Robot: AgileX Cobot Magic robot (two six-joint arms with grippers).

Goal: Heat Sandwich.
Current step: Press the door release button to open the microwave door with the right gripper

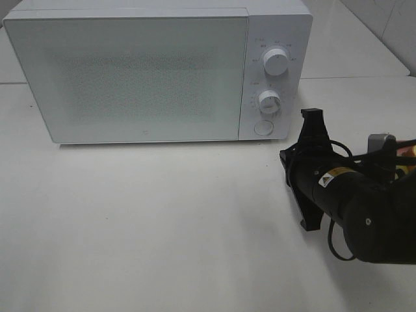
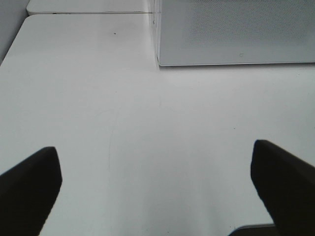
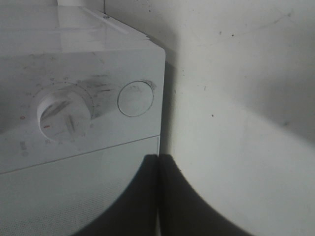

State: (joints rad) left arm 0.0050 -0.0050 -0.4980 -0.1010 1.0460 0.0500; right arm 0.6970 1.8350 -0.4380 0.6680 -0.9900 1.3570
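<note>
The sandwich cannot be made out in any of the three views, so where it sits cannot be told. The microwave [image 1: 273, 19] door [image 1: 130, 75] is shut and frosted and lets nothing show through. With no sandwich to make out, which way it points and how its long axis runs cannot be told either.

Nor can it be told which way it lies from either pincer. The relation the next move turns on is the one between a pincer and the microwave's controls.

The right pincer [image 1: 311, 116] is closed tight with its fingers pressed together, and it holds nothing. It hangs just off the microwave's front right corner, near the round button [image 1: 262, 127] at the foot of the control panel but clear of it. The wrist view has the closed tips [image 3: 158, 157] aimed at that corner, with the button [image 3: 135, 98] and the lower dial [image 3: 64, 115] close ahead. The upper dial [image 1: 276, 62] is farther up the panel.

The left pincer [image 2: 155, 147] is spread wide and empty. It hovers over bare desk in front of the microwave, toward its left front corner and well back from the door.

The right arm is much the nearer to the controls, so I judge that any press or turn falls to it.
</note>
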